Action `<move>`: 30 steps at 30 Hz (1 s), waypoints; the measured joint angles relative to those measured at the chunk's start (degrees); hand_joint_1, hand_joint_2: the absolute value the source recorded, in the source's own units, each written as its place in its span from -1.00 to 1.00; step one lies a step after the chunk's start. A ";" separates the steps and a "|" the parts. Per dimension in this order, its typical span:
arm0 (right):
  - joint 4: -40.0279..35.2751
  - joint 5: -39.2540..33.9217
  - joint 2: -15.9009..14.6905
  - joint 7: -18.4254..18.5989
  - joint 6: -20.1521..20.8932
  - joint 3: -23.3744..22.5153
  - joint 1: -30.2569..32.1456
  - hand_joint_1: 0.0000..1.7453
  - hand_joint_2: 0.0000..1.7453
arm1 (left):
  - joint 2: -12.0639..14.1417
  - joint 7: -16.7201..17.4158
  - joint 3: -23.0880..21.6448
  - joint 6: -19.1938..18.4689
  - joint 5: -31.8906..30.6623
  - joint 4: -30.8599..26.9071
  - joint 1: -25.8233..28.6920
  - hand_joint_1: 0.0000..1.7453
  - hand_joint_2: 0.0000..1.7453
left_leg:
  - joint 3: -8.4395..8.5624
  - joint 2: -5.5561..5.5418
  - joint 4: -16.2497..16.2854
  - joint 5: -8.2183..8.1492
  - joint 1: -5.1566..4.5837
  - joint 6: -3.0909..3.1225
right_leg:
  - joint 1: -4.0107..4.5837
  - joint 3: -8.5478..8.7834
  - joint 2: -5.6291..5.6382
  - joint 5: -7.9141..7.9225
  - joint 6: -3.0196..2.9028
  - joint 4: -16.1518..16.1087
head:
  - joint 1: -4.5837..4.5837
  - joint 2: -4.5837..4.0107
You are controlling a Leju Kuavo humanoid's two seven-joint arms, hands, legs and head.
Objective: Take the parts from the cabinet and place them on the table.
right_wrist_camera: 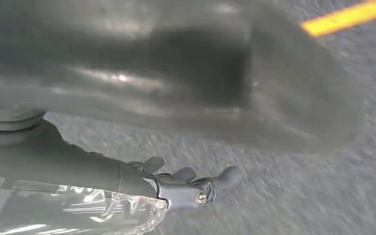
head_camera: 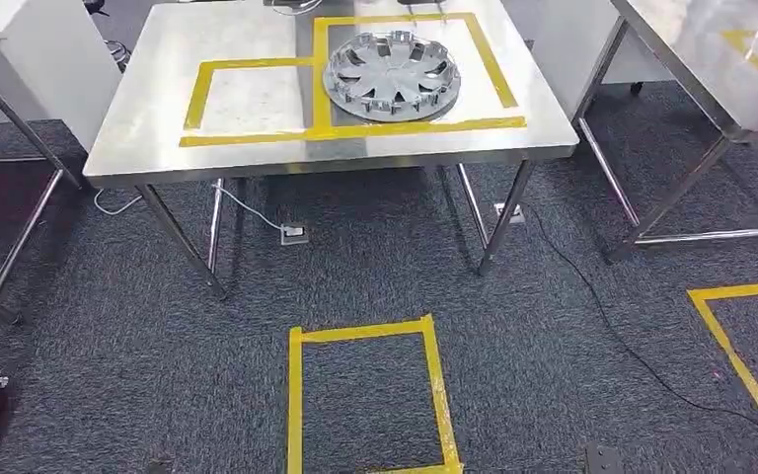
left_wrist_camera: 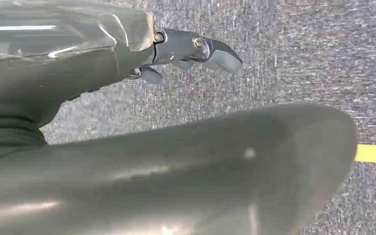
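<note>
Grey ribbed right hand [right_wrist_camera: 176,188] hangs over speckled grey carpet [right_wrist_camera: 298,196], fingers loosely extended, holding nothing; yellow tape strip [right_wrist_camera: 347,17] at 1 o'clock.

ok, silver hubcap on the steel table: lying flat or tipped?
Flat. The silver spoked hubcap lies face down on the steel table, inside the larger yellow tape square.

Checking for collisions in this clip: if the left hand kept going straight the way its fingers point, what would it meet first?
Probably the carpet: the left hand hangs empty over it, nothing between them, though depth is unclear.
</note>
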 joint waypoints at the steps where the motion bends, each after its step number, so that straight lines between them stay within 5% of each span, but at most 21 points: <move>1: 1.43 0.04 -0.20 0.02 0.93 -0.41 -0.27 -1.00 -1.00 | -0.07 0.13 -0.35 -0.04 0.39 -0.13 -0.01 -1.00 -1.00 | -0.05 0.02 0.01 0.37 0.12 -0.26 | 0.22 -0.56 0.04 0.37 -0.16 -0.17 | 0.20 0.00; 3: 4.20 0.09 -0.66 0.22 2.14 -0.92 -0.76 -1.00 -1.00 | -0.09 0.31 -0.87 -0.02 0.81 -0.46 0.19 -1.00 -1.00 | -0.29 -0.11 -0.06 1.15 0.04 -0.98 | -0.05 -1.05 0.02 1.23 -1.05 -0.51 | 0.24 0.00; 4: 5.40 0.13 -0.63 0.26 2.40 -1.09 -1.15 -1.00 -1.00 | -0.04 0.37 -1.11 0.00 1.07 -0.57 0.26 -1.00 -1.00 | -0.92 -0.44 0.95 -0.59 0.33 -1.36 | -0.45 -1.27 -0.18 1.90 -1.35 -0.65 | 0.35 0.00; 5: 6.16 0.15 -0.70 0.28 2.51 -1.29 -1.31 -1.00 -1.00 | -0.07 0.46 -1.35 0.00 1.07 -0.65 0.35 -1.00 -1.00 | -1.78 -0.51 3.60 -4.08 0.57 -1.78 | -0.47 -1.91 -0.19 2.48 -1.92 -0.60 | 0.17 0.00; 7: 7.41 0.15 -0.70 0.28 2.53 -1.35 -1.55 -1.00 -1.00 | 0.04 0.55 -1.62 0.00 1.11 -0.89 0.34 -1.00 -1.00 | -4.07 -0.51 12.21 -10.28 1.13 -2.52 | -0.46 -3.19 -0.21 3.54 -1.91 -0.48 | 0.11 0.00; 8: 8.02 0.15 -0.72 0.28 2.55 -1.42 -1.58 -1.00 -1.00 | 0.07 0.52 -1.75 0.00 1.11 -0.98 0.35 -1.00 -1.00 | -4.91 -0.50 16.43 -11.93 1.33 -2.82 | -0.46 -3.92 -0.22 4.09 -1.82 -0.35 | 0.13 0.00; 10: 8.85 0.15 -0.72 0.31 2.58 -1.64 -1.67 -1.00 -1.00 | 0.07 0.55 -1.83 0.00 1.11 -1.00 0.37 -1.00 -1.00 | -3.39 -0.49 17.74 -10.12 1.90 -3.19 | -0.56 -5.30 -0.23 5.09 -1.50 0.13 | 0.11 0.00; 12: 9.59 0.15 -0.74 0.31 3.12 -1.70 -1.89 -1.00 -1.00 | 0.09 0.55 -1.92 0.06 1.31 -1.27 0.34 -1.00 -1.00 | 2.64 -0.49 9.78 -6.16 2.36 -3.43 | -0.84 -6.82 -0.16 5.68 -0.97 0.97 | 0.09 0.00; 13: 10.05 0.15 -0.83 0.33 3.52 -1.73 -2.13 -1.00 -1.00 | 0.09 0.52 -2.05 0.11 1.70 -1.35 0.27 -1.00 -1.00 | 6.34 -0.54 4.40 -5.90 2.54 -3.56 | -0.91 -7.32 -0.10 5.91 -0.63 1.44 | 0.09 0.00; 14: 10.50 0.17 -1.20 0.37 3.82 -1.75 -2.28 -1.00 -1.00 | 0.09 0.52 -2.40 0.17 2.05 -1.35 0.12 -1.00 -1.00 | 8.56 -0.86 0.86 -8.19 2.10 -3.61 | -0.70 -7.84 -0.07 6.27 -0.10 1.60 | -0.02 0.00; 18: 12.74 0.33 -1.49 0.37 4.65 -1.75 -2.84 -1.00 -1.00 | 0.20 0.39 -3.15 0.61 3.47 -1.35 0.34 -1.00 -1.00 | 6.73 -0.91 0.20 -6.68 1.44 -1.30 | -0.82 -8.44 -0.03 8.41 1.75 1.02 | 0.13 0.00; 19: 13.48 0.33 -1.55 0.33 4.78 -1.75 -3.05 -1.00 -1.00 | 0.20 0.22 -3.34 0.70 3.80 -1.33 0.23 -1.00 -1.00 | 6.07 -0.59 -0.14 -5.75 1.78 -0.40 | -1.13 -9.14 -0.04 7.48 1.60 1.78 | 0.13 0.00; 22: 14.55 0.33 -1.75 0.28 4.91 -1.70 -3.26 -1.00 -1.00 | 0.39 0.04 -4.28 0.98 5.42 -1.33 0.39 -1.00 -1.00 | 3.21 -0.50 -0.12 -3.57 1.26 0.56 | -1.02 -12.55 -0.01 -1.99 -0.08 12.12 | 0.48 0.00; 23: 14.96 0.28 -1.86 0.28 4.98 -1.68 -3.42 -1.00 -1.00 | 0.46 0.02 -4.63 1.09 5.87 -1.33 0.39 -1.00 -1.00 | 2.46 -0.40 -0.06 -2.79 1.04 0.70 | -1.02 -13.44 0.00 -4.06 -0.06 16.57 | 0.48 0.00; 24: 15.33 0.22 -2.01 0.28 5.02 -1.66 -3.54 -1.00 -1.00 | 0.48 0.04 -4.91 1.11 6.29 -1.33 0.39 -1.00 -1.00 | 1.53 -0.37 -0.02 -2.06 0.81 0.75 | -1.01 -13.46 0.00 -4.41 0.33 19.33 | 0.46 0.00; 26: 15.93 0.13 -2.10 0.28 5.07 -1.60 -3.67 -1.00 -1.00 | 0.52 0.02 -5.53 1.14 6.64 -1.27 0.45 -1.00 -1.00 | -0.29 -0.37 0.07 -0.64 0.51 0.75 | -0.98 -10.31 -0.01 -1.67 1.47 18.01 | 0.48 0.00; 27: 16.10 0.06 -2.21 0.28 5.20 -1.59 -3.76 -1.00 -1.00 | 0.57 0.00 -5.88 1.14 6.99 -1.20 0.52 -1.00 -1.00 | -1.09 -0.38 0.09 0.09 0.37 0.67 | -0.90 -6.78 -0.01 0.17 1.74 13.50 | 0.48 0.00; 28: 16.41 -0.09 -2.34 0.28 5.35 -1.55 -3.91 -1.00 -1.00 | 0.63 -0.17 -6.12 1.14 7.25 -1.09 0.54 -1.00 -1.00 | -1.67 -0.40 0.10 0.69 0.29 0.57 | -0.73 -2.97 -0.02 0.81 1.47 8.22 | 0.48 0.00; 29: 16.56 -0.20 -2.58 0.28 5.37 -1.51 -4.16 -1.00 -1.00 | 0.63 -0.22 -6.29 1.11 7.32 -1.03 0.58 -1.00 -1.00 | -2.01 -0.43 0.17 1.27 0.17 0.33 | -0.45 0.87 -0.05 -0.99 0.49 2.19 | 0.44 0.00; 30: 16.72 -0.35 -2.69 0.13 5.40 -1.48 -4.30 -1.00 -1.00 | 0.66 -0.35 -6.58 1.11 7.47 -0.98 0.62 -1.00 -1.00 | -2.24 -0.33 0.22 1.86 0.12 -0.04 | -0.21 2.49 -0.05 -1.91 0.01 -1.28 | 0.33 0.00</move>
